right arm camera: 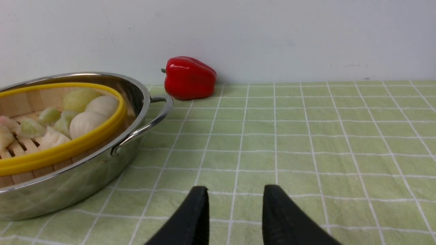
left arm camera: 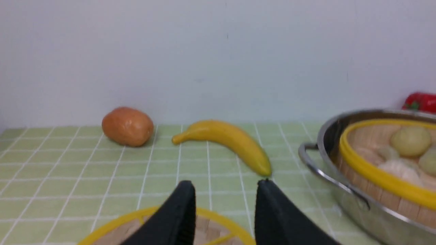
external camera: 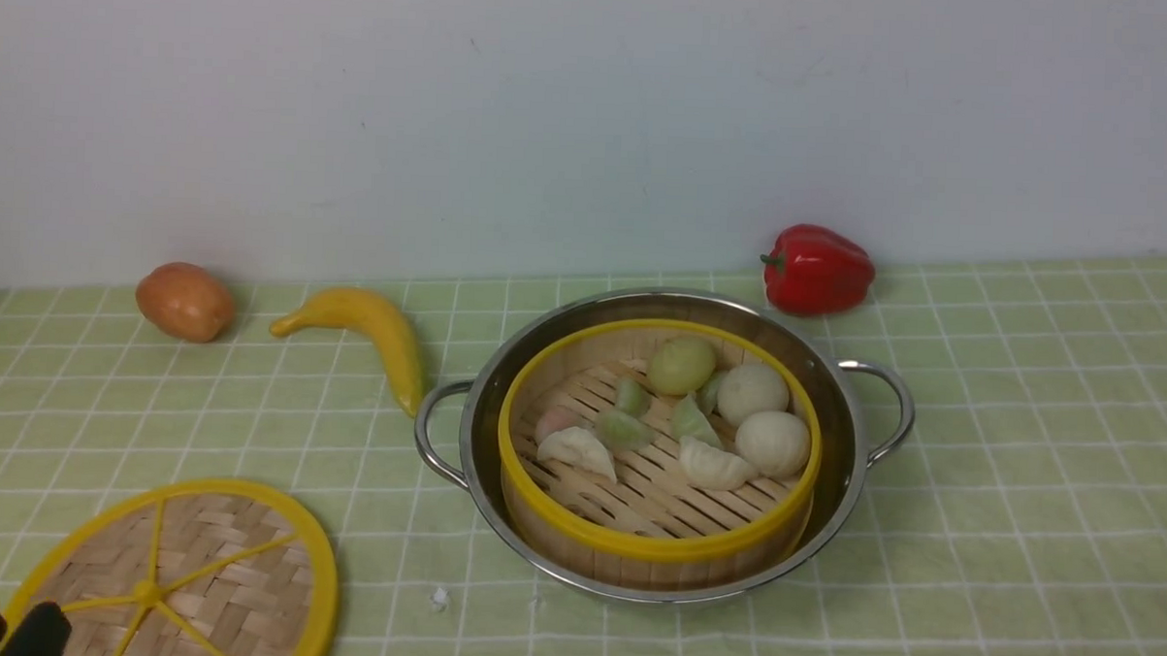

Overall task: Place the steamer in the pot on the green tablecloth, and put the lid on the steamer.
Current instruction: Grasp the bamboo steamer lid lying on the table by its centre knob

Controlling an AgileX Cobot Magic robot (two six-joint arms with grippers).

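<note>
The steamer (external camera: 654, 542), a bamboo basket with a yellow rim, sits inside the shiny pot (external camera: 838, 405) on the green tablecloth (external camera: 1025, 479); dumplings and buns lie on its slats. The lid (external camera: 216, 568) lies flat on the cloth at the near left, apart from the pot. My left gripper (external camera: 10, 628) hovers at the lid's near edge; in the left wrist view it (left arm camera: 224, 185) stands open over the lid (left arm camera: 207, 226) with nothing between its fingers. My right gripper (right arm camera: 235, 190) is open over bare cloth, to the right of the pot (right arm camera: 68, 183) and steamer (right arm camera: 61, 149).
A red bell pepper (external camera: 819, 268) lies behind the pot by the wall. A banana (external camera: 370, 330) and a brown potato-like fruit (external camera: 185, 300) lie at the back left. The pale wall closes off the far edge.
</note>
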